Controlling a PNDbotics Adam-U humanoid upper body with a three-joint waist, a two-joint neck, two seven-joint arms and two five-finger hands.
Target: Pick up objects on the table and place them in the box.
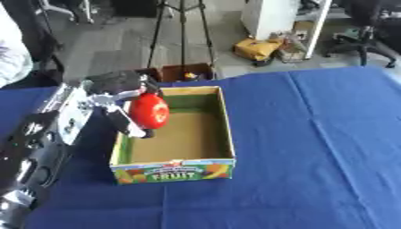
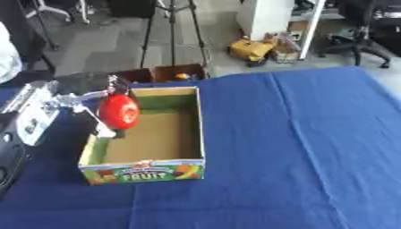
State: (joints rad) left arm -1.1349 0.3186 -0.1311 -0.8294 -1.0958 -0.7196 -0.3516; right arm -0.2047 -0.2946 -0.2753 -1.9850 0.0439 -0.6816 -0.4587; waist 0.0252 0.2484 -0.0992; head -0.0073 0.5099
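You see a glossy red round fruit point(image 1: 149, 111) against the black-and-silver left hand point(image 1: 117, 99). The open cardboard box point(image 1: 225, 129) is plain tan inside, with green along its inner walls and a front panel printed with colourful fruit pictures and white lettering. A deep blue cloth covers the table point(image 1: 313, 147).

Beyond the far edge of your desk point(image 1: 313, 134), covered in blue cloth, a black tripod point(image 1: 181, 31) stands on the grey floor. To its right you have a yellow bag point(image 1: 254, 48), a white cabinet point(image 1: 274, 15), and a black office chair point(image 1: 364, 36) at far right.
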